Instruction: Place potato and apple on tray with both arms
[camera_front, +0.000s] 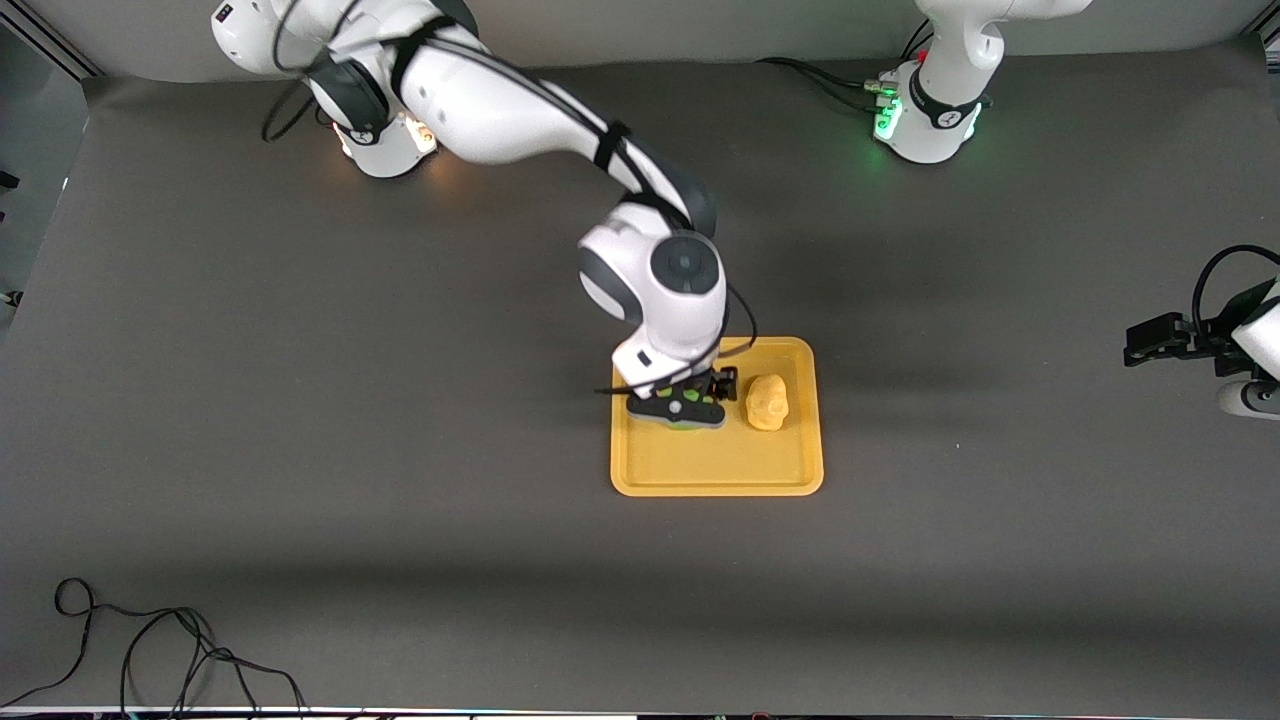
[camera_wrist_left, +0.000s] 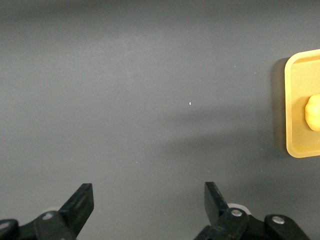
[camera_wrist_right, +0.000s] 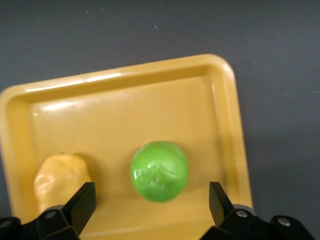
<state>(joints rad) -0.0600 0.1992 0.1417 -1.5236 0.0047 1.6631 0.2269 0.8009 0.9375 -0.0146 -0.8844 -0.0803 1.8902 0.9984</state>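
front view, centre: right gripper (camera_front: 690, 403) moves well above the tray (camera_front: 700, 470), arm reaching in from the base at upper left of the frame. the right wrist view shows its fingers (camera_wrist_right: 82, 200) spread wide with the apple (camera_wrist_right: 159, 171) between them, resting on the tray floor, neither finger touching it; so the apple reads as released. in the front view the apple itself is nearly hidden under the gripper, only green glints showing. just beside it, toward the left arm's end of the table, the potato (camera_front: 768, 401) lies on the tray too. judgement: both items placed, task essentially done; only pulling the right arm clear is left. far right edge of the front view: left gripper (camera_front: 1150, 340) waits over bare table, well apart from the tray, partly cut off by the frame. its wrist view shows fingers (camera_wrist_left: 80, 205) apart, nothing between them, with a tray corner and a sliver of potato at that picture's right edge. both wrist views crop the gripper bodies.
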